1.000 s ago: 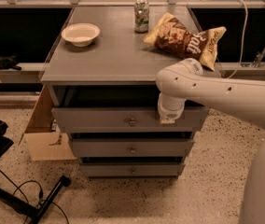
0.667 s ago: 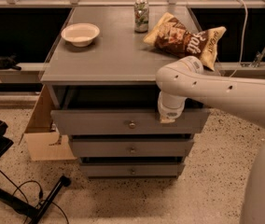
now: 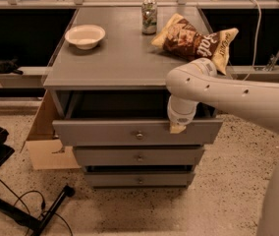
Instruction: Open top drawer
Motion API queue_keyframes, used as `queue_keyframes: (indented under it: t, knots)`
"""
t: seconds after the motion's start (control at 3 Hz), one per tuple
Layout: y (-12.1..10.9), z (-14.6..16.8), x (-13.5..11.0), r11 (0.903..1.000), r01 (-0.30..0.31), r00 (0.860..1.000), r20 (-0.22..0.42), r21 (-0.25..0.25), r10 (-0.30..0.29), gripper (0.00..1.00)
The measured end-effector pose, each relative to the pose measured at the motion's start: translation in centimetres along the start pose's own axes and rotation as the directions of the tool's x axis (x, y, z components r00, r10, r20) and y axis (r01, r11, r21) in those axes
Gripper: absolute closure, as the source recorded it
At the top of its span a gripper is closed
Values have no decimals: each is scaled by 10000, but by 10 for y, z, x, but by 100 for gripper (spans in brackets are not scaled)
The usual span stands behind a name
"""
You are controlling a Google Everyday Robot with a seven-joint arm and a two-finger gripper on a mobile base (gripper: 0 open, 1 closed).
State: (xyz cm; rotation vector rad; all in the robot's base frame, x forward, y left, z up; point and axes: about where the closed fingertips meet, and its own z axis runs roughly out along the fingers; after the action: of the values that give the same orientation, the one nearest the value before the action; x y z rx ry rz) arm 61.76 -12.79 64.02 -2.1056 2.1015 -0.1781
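Observation:
The top drawer [image 3: 105, 132] is the widest grey front, with a small round metal knob [image 3: 139, 135] at its centre. It stands pulled out from the cabinet, and a dark gap shows behind its front. My gripper [image 3: 178, 127] hangs from the white arm [image 3: 237, 97]. It rests at the upper edge of the drawer front, right of the knob. Its tip touches or overlaps that edge. Two narrower grey drawers [image 3: 138, 157] sit below, nearly flush with each other.
On the grey cabinet top [image 3: 115, 58] are a white bowl [image 3: 85, 36], a drink can [image 3: 149, 16] and a chip bag [image 3: 193, 38]. A cardboard box [image 3: 43, 132] stands to the left of the cabinet. A black stand and cables [image 3: 12, 200] lie on the speckled floor.
The top drawer front has come out a little further toward the camera. My gripper has moved with it, lower in the view.

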Motion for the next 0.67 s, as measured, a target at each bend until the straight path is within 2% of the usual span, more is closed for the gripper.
queue_keyframes:
  t: [0.67]
  knots:
    - [17,-9,5,9996,175,9997,188,-207,-171,100]
